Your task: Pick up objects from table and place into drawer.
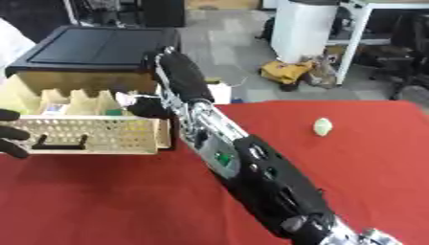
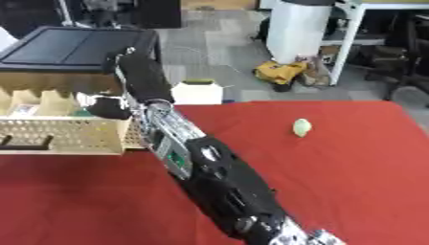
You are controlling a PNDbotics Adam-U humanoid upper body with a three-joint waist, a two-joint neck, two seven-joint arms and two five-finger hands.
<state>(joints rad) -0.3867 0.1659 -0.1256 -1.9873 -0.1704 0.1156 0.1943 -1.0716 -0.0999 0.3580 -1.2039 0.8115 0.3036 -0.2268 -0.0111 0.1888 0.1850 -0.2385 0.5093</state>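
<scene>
A cream perforated drawer (image 1: 100, 136) stands pulled out of a black-topped cabinet (image 1: 100, 45) at the left. Small items lie between its dividers. My right hand (image 1: 180, 76) reaches over the drawer's right end, fingers bent, thumb (image 1: 147, 107) out to the left. A small white thing (image 1: 126, 99) shows at the thumb's tip; I cannot tell whether they touch. My left hand (image 1: 10, 136) is at the left edge, its dark fingers curled round the drawer front's left end. A pale green rounded object (image 1: 322, 126) lies on the red tablecloth (image 1: 352, 172), far right of both hands.
A black handle (image 1: 60, 143) sits on the drawer front. A white box (image 2: 199, 92) stands behind the table beside the cabinet. Beyond the table are a white bin (image 1: 303, 28) and a yellow bag (image 1: 285, 72) on the floor.
</scene>
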